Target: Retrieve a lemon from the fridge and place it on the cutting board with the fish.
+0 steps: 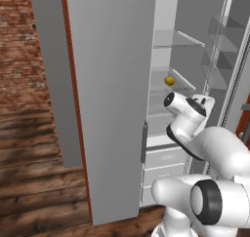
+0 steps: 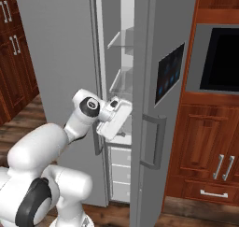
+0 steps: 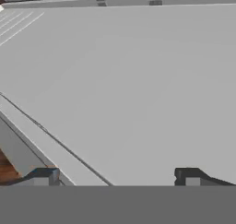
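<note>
The fridge stands with its right door swung open, showing a white interior and clear glass shelves. A small yellow lemon sits on a middle shelf. My hand hovers at the fridge opening, just below and to the right of the lemon and apart from it. In the right base view the hand is in the gap beside the nearer door. My gripper is open with nothing between its fingertips, facing a flat grey fridge surface. The cutting board and fish are out of view.
The nearer fridge door with its bar handle stands close on the hand's right. White drawers fill the fridge's lower part. A black microwave sits in wooden cabinets to the right. A brick wall is at left.
</note>
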